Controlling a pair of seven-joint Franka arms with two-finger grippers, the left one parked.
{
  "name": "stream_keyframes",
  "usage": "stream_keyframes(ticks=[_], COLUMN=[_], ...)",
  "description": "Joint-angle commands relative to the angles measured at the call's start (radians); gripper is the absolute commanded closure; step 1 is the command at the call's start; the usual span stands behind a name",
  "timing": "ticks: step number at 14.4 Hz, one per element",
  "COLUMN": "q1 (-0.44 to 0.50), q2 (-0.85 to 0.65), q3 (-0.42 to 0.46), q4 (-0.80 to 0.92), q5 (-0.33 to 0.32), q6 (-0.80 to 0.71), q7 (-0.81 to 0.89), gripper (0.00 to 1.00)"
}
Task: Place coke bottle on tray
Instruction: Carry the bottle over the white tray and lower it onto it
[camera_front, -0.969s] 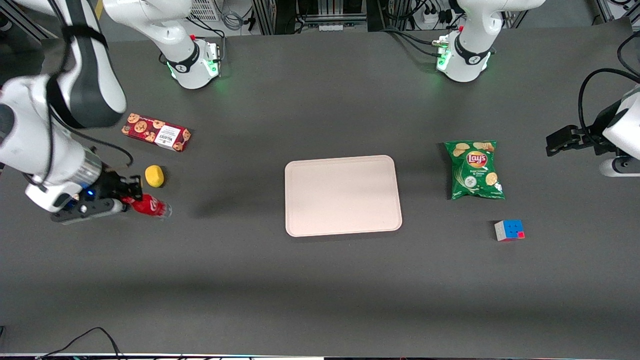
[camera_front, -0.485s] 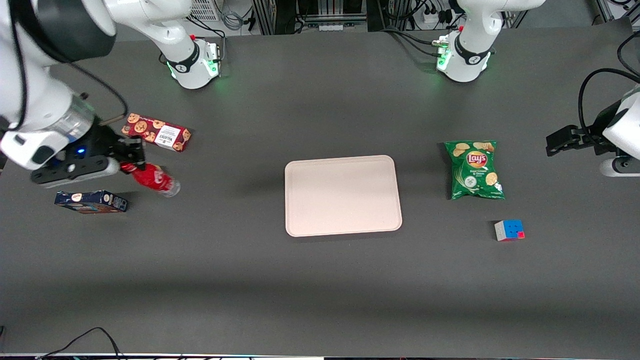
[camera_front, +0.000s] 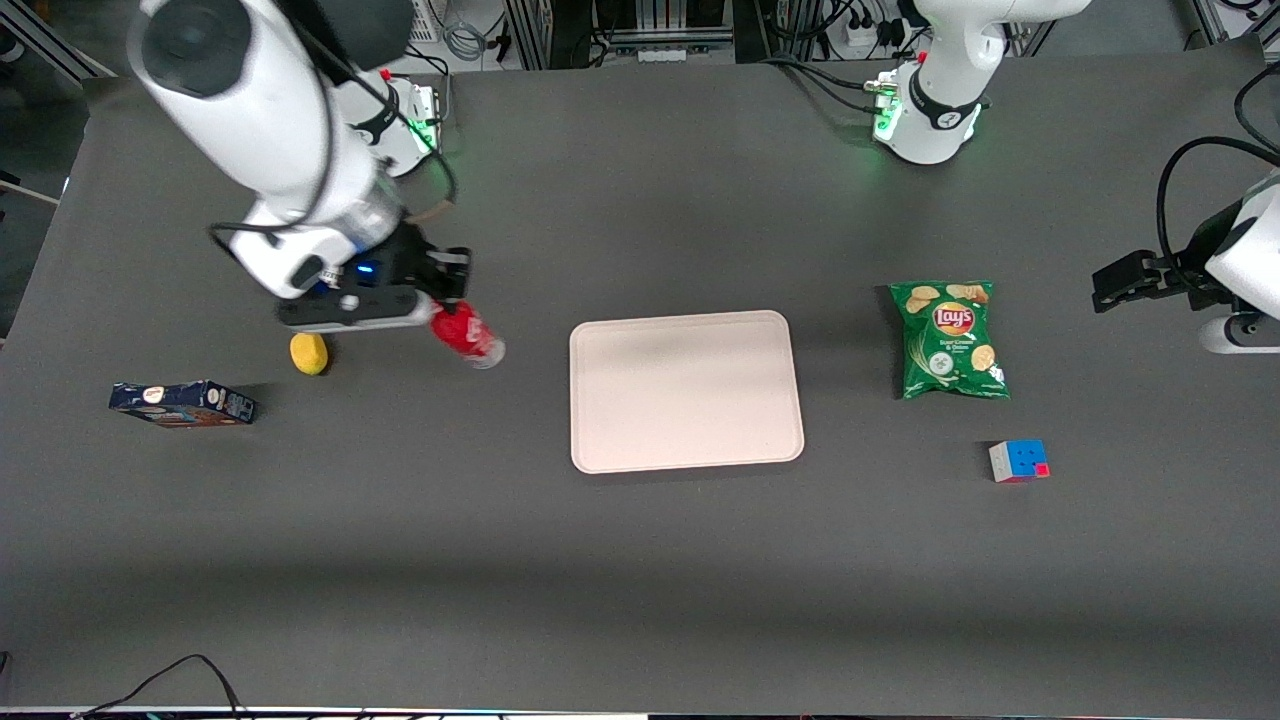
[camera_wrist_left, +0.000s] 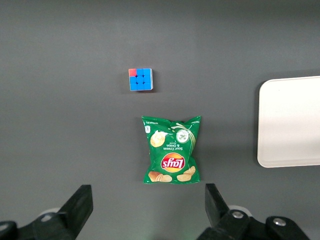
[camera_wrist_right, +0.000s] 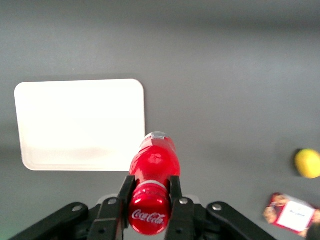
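My right gripper (camera_front: 447, 300) is shut on the neck of the coke bottle (camera_front: 467, 336), just under its red cap, and holds it in the air, clear base hanging down. The bottle hangs above the bare table beside the tray (camera_front: 686, 390), toward the working arm's end. In the right wrist view the gripper (camera_wrist_right: 149, 192) has a black finger on each side of the bottle (camera_wrist_right: 153, 165), and the pale tray (camera_wrist_right: 80, 122) lies just past the bottle's base. The tray holds nothing.
A yellow lemon-like ball (camera_front: 308, 353) and a dark blue box (camera_front: 181, 403) lie toward the working arm's end. A green Lay's chip bag (camera_front: 948, 338) and a puzzle cube (camera_front: 1019, 460) lie toward the parked arm's end. The red cookie box (camera_wrist_right: 291, 214) shows in the wrist view.
The gripper lifted the coke bottle off the table and carried it a long way toward the tray. The lemon-like ball and the blue box are uncovered again.
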Motion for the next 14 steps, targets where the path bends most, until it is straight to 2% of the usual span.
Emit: stream_keyframes(ticks=[1, 5, 9, 14], q1=[0.064, 0.102, 0.147, 0.148], q2=[0.137, 0.250, 0.345, 0.395], q3=[0.020, 0.069, 0.072, 0.072], q4=[0.086, 0.074, 0.048, -0.006], q5=[-0.065, -0.141, -0.213, -0.262], q6=[0.066, 0.181, 0.277, 0.346], q7=[0.156, 0.290, 0.390, 0.395], gripper=[1.00, 1.00, 1.00, 1.00])
